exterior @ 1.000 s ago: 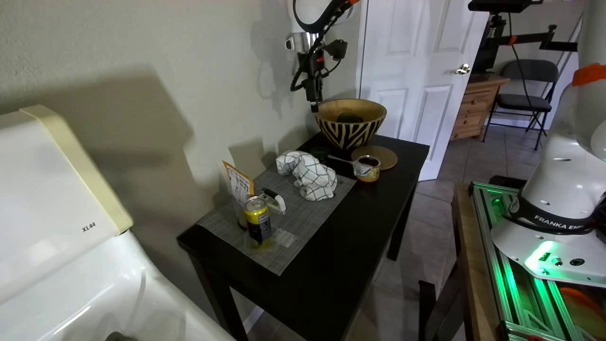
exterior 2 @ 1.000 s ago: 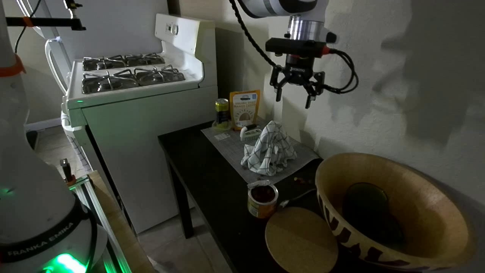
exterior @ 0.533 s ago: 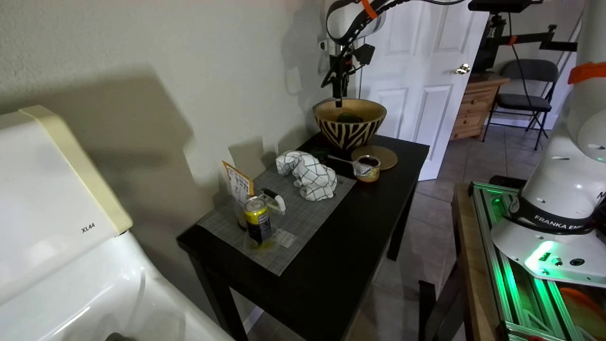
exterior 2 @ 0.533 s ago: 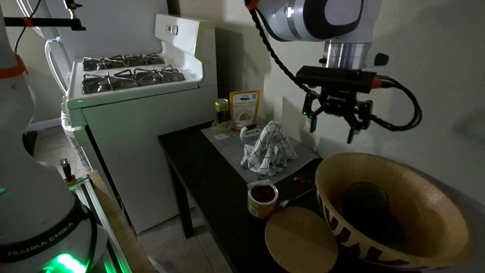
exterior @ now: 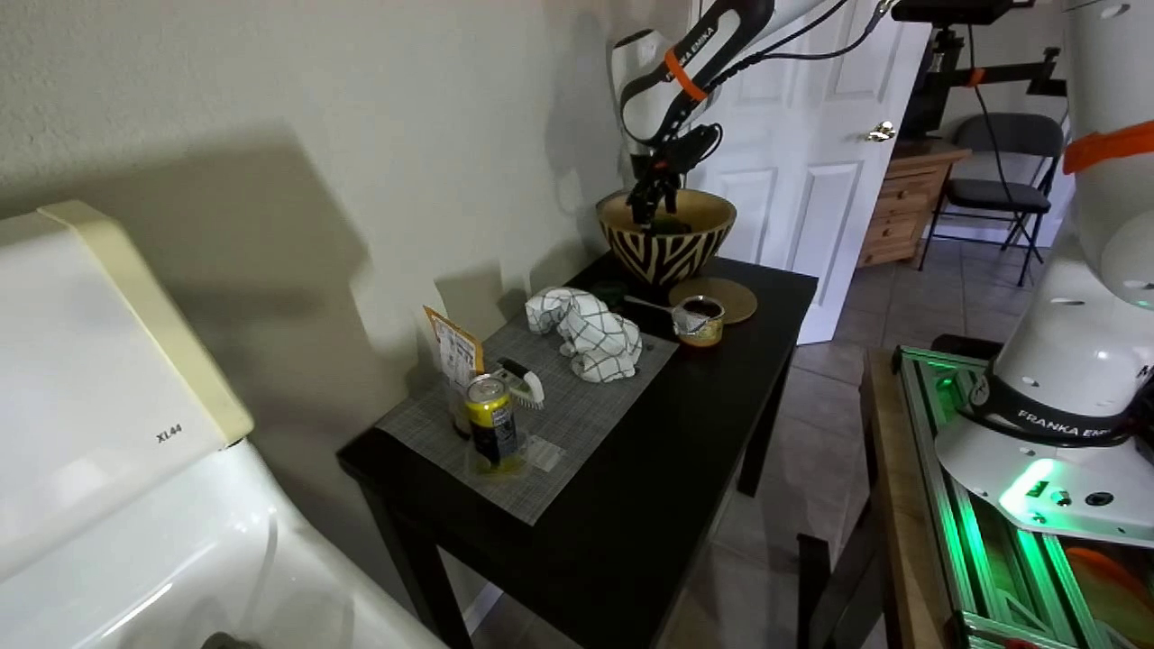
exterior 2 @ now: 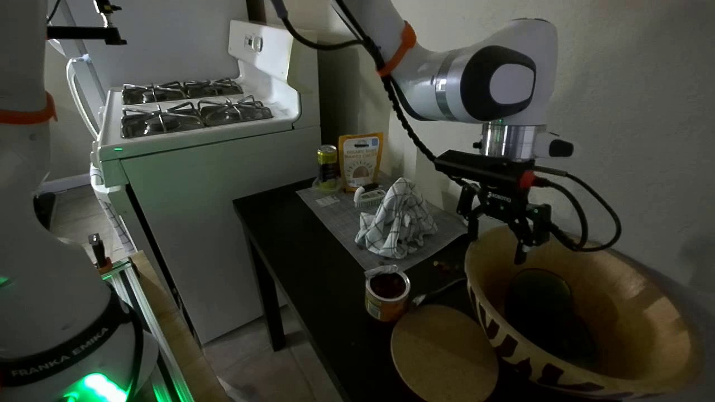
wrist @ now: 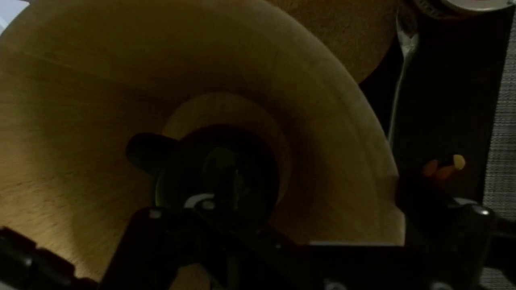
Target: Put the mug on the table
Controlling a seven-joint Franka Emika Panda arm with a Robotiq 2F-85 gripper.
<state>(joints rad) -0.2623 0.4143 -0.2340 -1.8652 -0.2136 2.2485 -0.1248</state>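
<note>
The dark mug (exterior 2: 539, 293) lies inside the striped bowl (exterior 2: 480, 273). It shows in the wrist view (wrist: 225, 169) with its handle toward the upper left, and partly in an exterior view (exterior: 669, 225). I cannot tell if it is upright or tilted. My gripper (exterior 2: 497, 243) is open and empty, pointing down over the bowl's cloth-side rim. In the wrist view the jaws (wrist: 312, 197) are wide apart; one finger overlaps the mug in the picture and the other is outside the rim. The table (exterior: 622, 514) is dark and stands along the wall; the bowl sits at one end.
A round tan board (exterior 2: 444, 352), an opened tin (exterior 2: 385, 298) and a spoon (exterior 2: 441, 290) lie beside the bowl. A checked cloth (exterior 2: 397, 220), a brush (exterior 2: 368, 196), a can (exterior 2: 327, 167) and a pouch (exterior 2: 360, 162) stand on the grey mat (exterior 2: 335, 215). The wall is close behind.
My open gripper has moved across from above the cloth side toward the bowl and then down to its rim. The mug, bowl and table items have not moved.
</note>
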